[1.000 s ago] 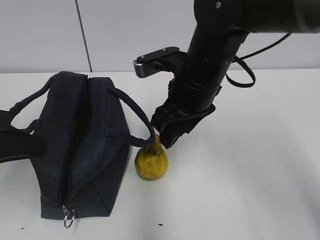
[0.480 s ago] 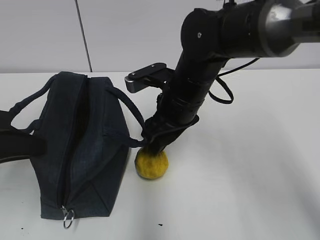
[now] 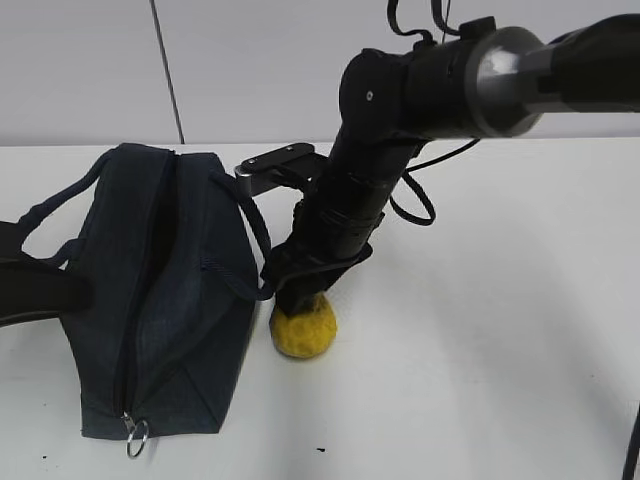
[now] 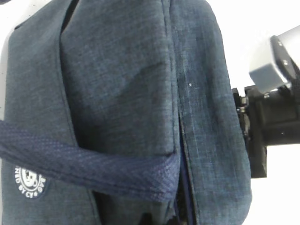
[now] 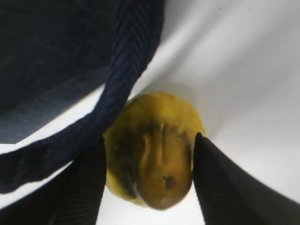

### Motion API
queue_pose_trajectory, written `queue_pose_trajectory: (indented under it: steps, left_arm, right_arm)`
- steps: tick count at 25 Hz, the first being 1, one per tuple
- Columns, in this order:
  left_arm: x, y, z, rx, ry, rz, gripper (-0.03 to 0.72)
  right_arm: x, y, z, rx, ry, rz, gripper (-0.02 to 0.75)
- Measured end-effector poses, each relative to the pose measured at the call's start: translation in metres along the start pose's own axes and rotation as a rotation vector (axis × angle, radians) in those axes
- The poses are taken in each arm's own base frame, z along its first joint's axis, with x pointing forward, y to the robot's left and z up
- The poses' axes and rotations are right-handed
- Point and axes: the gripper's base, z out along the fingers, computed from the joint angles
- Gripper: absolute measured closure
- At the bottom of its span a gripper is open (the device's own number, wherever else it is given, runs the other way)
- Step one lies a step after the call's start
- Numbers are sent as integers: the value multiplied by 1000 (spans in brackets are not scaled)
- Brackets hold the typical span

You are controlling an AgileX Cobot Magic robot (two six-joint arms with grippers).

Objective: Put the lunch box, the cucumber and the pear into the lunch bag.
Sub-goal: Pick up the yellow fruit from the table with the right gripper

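The yellow-brown pear (image 3: 303, 332) stands on the white table just right of the navy lunch bag (image 3: 160, 300). My right gripper (image 3: 300, 296) has come down over it. In the right wrist view both black fingers are at the sides of the pear (image 5: 150, 150), and the right gripper (image 5: 149, 138) is still closing. The bag's right handle (image 5: 117, 93) lies against the left finger. The left wrist view shows mostly the bag's fabric (image 4: 131, 79) and one handle strap (image 4: 89, 164). My left gripper's fingers do not show. The lunch box and the cucumber are out of view.
The bag's zipper ring pull (image 3: 137, 436) hangs at its near end, and its top seam runs as a dark slit. A dark part of the left arm (image 3: 35, 290) sits at the left edge over the bag's left handle. A white wall stands behind the table.
My right gripper has moved down and to the left onto the pear; its fingers now cover the pear's narrow top. The bag's right handle has been pushed slightly. The bag and left arm stayed put.
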Motion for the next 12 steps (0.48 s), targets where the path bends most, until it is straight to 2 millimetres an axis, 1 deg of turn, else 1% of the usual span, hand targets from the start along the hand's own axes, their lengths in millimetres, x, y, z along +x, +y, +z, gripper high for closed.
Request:
queue_pose_trajectory:
  steps: [2,6,7,9,12]
  left_arm:
    - [0,0,0,0,0,0,702]
    - [0,0,0,0,0,0,702]
    - [0,0,0,0,0,0,702]
    - [0,0,0,0,0,0,702]
    - [0,0,0,0,0,0,702]
  right_arm:
    - [1,-1,5,-4,11,3,318]
    - [0,-1,3,-7,8,2,437]
    - [-1,0,3,-8,9,1,456]
    - [0,0,3,-8,16,-1,476]
    - [0,-1,1,-1,32,-14,480]
